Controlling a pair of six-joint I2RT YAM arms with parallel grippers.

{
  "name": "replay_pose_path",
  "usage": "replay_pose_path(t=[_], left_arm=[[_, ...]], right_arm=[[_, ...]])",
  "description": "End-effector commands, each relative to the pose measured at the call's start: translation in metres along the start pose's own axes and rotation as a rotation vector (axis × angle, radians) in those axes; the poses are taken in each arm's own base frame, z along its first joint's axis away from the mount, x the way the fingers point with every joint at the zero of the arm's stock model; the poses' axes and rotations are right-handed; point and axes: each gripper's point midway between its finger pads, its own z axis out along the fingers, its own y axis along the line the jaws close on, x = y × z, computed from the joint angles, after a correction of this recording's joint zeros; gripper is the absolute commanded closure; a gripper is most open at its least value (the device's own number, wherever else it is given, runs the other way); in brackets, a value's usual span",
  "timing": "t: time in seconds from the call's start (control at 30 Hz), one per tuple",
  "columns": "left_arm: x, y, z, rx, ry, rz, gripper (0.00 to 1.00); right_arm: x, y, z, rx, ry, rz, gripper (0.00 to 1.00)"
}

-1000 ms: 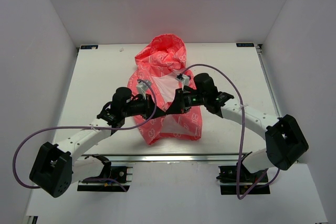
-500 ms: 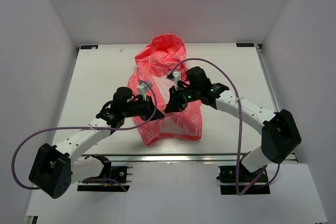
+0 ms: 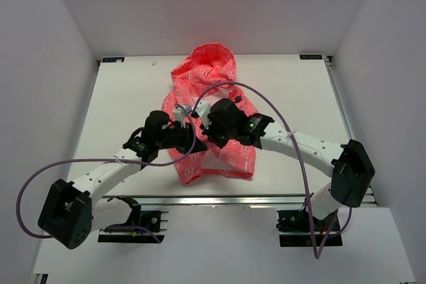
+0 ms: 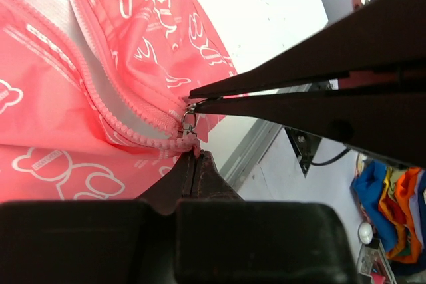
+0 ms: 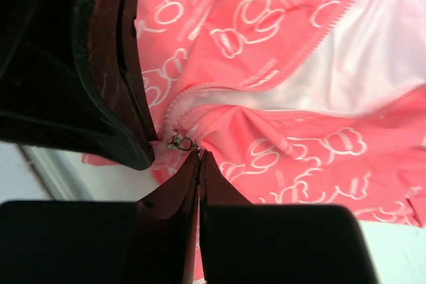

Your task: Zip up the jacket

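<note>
The left arm (image 3: 100, 177) stretched over the left side of the jacket (image 3: 229, 157). The left gripper (image 4: 194, 161) had its two fingers pressed tight together on the jacket's bottom edge, just under the zipper pull (image 4: 188, 123).

The jacket lay in the middle of the white table (image 3: 120, 98). Its hood (image 3: 212, 64) was at the far end and its bottom end was near the arms. It was pink with white bear drawings. The little metal pull sat at the bottom end of the zipper (image 4: 120, 121). Above it the jacket's front was open, and the white lining (image 5: 346, 78) showed.

The right arm (image 3: 313, 147) stretched over the right side of the jacket. The right gripper (image 5: 199, 156) had its fingers squeezed together, and they looked to be pinching the zipper pull. The two grippers were tip to tip at the bottom of the jacket's front.
</note>
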Motion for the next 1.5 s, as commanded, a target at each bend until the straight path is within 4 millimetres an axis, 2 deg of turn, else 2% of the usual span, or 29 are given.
replay_pose_path(t=[0.0, 0.17, 0.2, 0.27, 0.33, 0.37, 0.4, 0.43, 0.5, 0.53, 0.57, 0.6, 0.63, 0.67, 0.7, 0.77, 0.8, 0.83, 0.87, 0.93, 1.07, 1.17, 1.2, 1.23, 1.27, 1.3, 1.33, 1.37, 1.47], left_arm=[[0.023, -0.011, -0.006, 0.049, 0.107, -0.055, 1.0], [0.03, -0.013, -0.008, 0.063, 0.133, -0.08, 1.0], [0.032, -0.012, -0.008, 0.058, 0.137, -0.085, 1.0], [0.036, -0.011, -0.01, 0.051, 0.152, -0.093, 1.0], [0.042, -0.007, -0.012, 0.025, 0.174, -0.106, 1.0], [0.043, -0.007, -0.013, 0.022, 0.174, -0.11, 1.0], [0.043, -0.007, -0.013, 0.022, 0.171, -0.113, 1.0], [0.04, -0.004, -0.013, 0.001, 0.158, -0.113, 1.0], [0.032, 0.001, -0.012, -0.045, 0.137, -0.11, 1.0], [0.023, 0.005, -0.013, -0.091, 0.111, -0.103, 0.96], [0.018, 0.005, -0.015, -0.105, 0.093, -0.093, 0.92], [0.014, 0.005, -0.017, -0.118, 0.083, -0.089, 0.8], [0.012, 0.006, -0.019, -0.136, 0.071, -0.089, 0.71], [0.009, 0.008, -0.021, -0.164, 0.052, -0.098, 0.68], [0.008, 0.006, -0.026, -0.166, 0.034, -0.094, 0.56], [0.009, 0.006, -0.032, -0.183, 0.016, -0.1, 0.47], [0.009, 0.004, -0.038, -0.19, 0.003, -0.093, 0.32], [0.006, 0.001, -0.041, -0.193, -0.004, -0.088, 0.21], [0.009, 0.003, -0.044, -0.207, 0.002, -0.096, 0.15], [0.007, -0.002, -0.052, -0.218, -0.005, -0.105, 0.14], [0.007, -0.027, -0.057, -0.108, -0.034, -0.141, 0.13], [0.013, -0.032, -0.057, -0.06, -0.052, -0.185, 0.13], [0.01, -0.036, -0.056, -0.03, -0.077, -0.179, 0.13], [0.014, -0.038, -0.056, -0.004, -0.084, -0.204, 0.13], [0.013, -0.04, -0.055, 0.016, -0.101, -0.214, 0.12], [0.004, -0.047, -0.056, 0.058, -0.147, -0.198, 0.12], [0.006, -0.047, -0.055, 0.074, -0.156, -0.231, 0.1], [-0.002, -0.054, -0.058, 0.104, -0.199, -0.214, 0.09], [-0.011, -0.056, -0.062, 0.101, -0.265, -0.227, 0.08]], right_arm=[[-0.011, -0.084, -0.019, 0.438, -0.031, -0.015, 1.0], [-0.029, -0.105, -0.028, 0.6, -0.145, 0.086, 1.0], [-0.029, -0.11, -0.026, 0.631, -0.131, 0.096, 1.0], [-0.039, -0.126, -0.039, 0.73, -0.128, 0.107, 1.0], [-0.038, -0.137, -0.043, 0.794, -0.091, 0.099, 1.0], [-0.055, -0.137, -0.048, 0.753, -0.118, 0.113, 1.0], [-0.051, -0.127, -0.041, 0.652, -0.081, 0.115, 1.0], [-0.06, -0.099, -0.025, 0.401, -0.111, 0.111, 1.0], [-0.058, -0.063, -0.023, 0.161, -0.068, 0.151, 1.0], [-0.058, -0.03, -0.022, -0.034, -0.06, 0.156, 1.0], [-0.052, -0.016, -0.022, -0.105, -0.037, 0.176, 1.0], [-0.039, 0.013, -0.023, -0.26, -0.004, 0.199, 1.0], [-0.031, 0.022, -0.025, -0.309, 0.021, 0.234, 1.0], [-0.023, 0.031, -0.026, -0.355, 0.046, 0.283, 1.0], [-0.011, 0.045, -0.031, -0.461, 0.069, 0.327, 1.0], [-0.004, 0.051, -0.035, -0.529, 0.079, 0.434, 1.0], [-0.008, 0.054, -0.046, -0.612, 0.047, 0.476, 1.0], [-0.01, 0.058, -0.047, -0.659, 0.019, 0.543, 1.0], [-0.014, 0.058, -0.052, -0.708, -0.006, 0.568, 1.0], [-0.02, 0.059, -0.06, -0.777, -0.041, 0.622, 1.0], [-0.059, 0.055, -0.075, -0.833, -0.147, 0.689, 1.0], [-0.07, 0.043, -0.077, -0.808, -0.191, 0.782, 1.0], [-0.083, 0.031, -0.08, -0.802, -0.242, 0.854, 1.0], [-0.088, 0.027, -0.081, -0.801, -0.275, 0.883, 1.0], [-0.086, 0.024, -0.078, -0.796, -0.285, 0.929, 1.0], [-0.096, 0.017, -0.077, -0.783, -0.33, 0.971, 1.0], [-0.098, 0.015, -0.075, -0.777, -0.338, 0.988, 1.0], [-0.101, 0.011, -0.07, -0.758, -0.348, 1.027, 1.0], [-0.103, 0.005, -0.064, -0.736, -0.374, 1.074, 1.0]])
